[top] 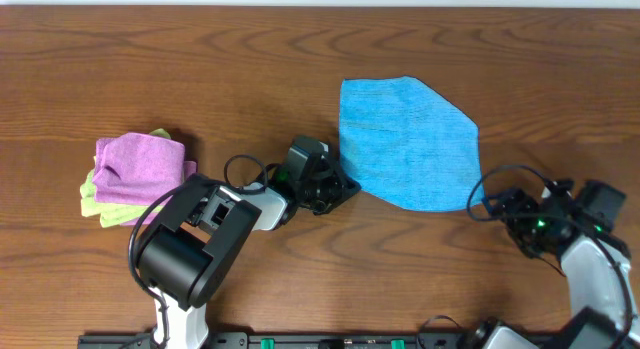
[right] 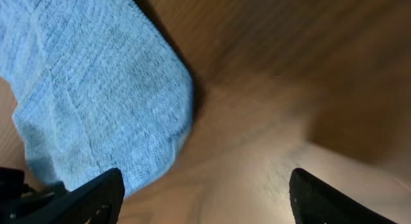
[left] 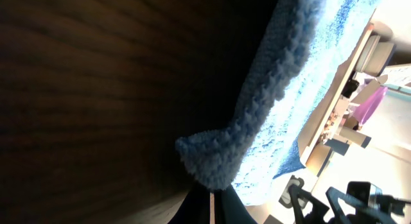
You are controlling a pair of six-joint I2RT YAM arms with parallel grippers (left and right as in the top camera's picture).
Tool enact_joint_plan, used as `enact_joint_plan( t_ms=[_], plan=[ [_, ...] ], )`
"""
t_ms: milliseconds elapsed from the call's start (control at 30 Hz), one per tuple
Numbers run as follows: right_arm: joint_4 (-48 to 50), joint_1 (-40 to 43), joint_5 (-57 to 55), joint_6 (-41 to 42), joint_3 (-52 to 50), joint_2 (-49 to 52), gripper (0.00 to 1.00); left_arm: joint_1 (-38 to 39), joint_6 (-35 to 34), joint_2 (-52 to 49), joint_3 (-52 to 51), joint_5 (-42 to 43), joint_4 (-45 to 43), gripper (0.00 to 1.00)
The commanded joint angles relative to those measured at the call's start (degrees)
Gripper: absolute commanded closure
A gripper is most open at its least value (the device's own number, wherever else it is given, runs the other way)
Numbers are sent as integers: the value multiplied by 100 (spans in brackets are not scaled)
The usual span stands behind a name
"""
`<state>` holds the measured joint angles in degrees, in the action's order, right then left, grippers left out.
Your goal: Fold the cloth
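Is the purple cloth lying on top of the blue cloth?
No, the purple cloth rests on a light green cloth, well apart from the blue cloth.

No words, numbers or signs can be read in any view, not even on the blue cloth (top: 405, 139).
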<state>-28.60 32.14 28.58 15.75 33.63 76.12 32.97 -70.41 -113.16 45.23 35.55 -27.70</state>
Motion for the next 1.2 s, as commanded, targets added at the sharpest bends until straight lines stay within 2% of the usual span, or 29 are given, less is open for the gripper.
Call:
enact_joint_plan(
  t_ms=[0, 233, 533, 667, 767, 933, 1033, 1167],
  plan=[
    [273, -367, 37, 479, -42, 286, 18, -79, 127, -350, -269, -245, 271, 94],
    [1003, -1113, -101, 1027, -42, 813, 18, -229, 151, -350, -269, -138, 343, 94],
    [1307, -1305, -289, 1169, -42, 1228, 22, -494, 369, -350, -269, 162, 339, 94],
    [1349, -1305, -291, 1169, -42, 1228, 41, -501, 404, -350, -269, 264, 339, 94],
    [1303, -1309, -286, 1200, -42, 1228, 48, -501, 411, -350, -269, 269, 339, 94],
    [1143, -1311, -284, 1211, -42, 1231, 69, -501, 448, -350, -269, 306, 341, 94],
    [999, -1311, -243, 1209, -42, 1228, 96, -501, 470, -350, -269, 328, 341, 94],
    [848, -1309, -87, 1207, -39, 1226, 99, -575, 715, -317, -269, 525, 341, 94]
  ],
)
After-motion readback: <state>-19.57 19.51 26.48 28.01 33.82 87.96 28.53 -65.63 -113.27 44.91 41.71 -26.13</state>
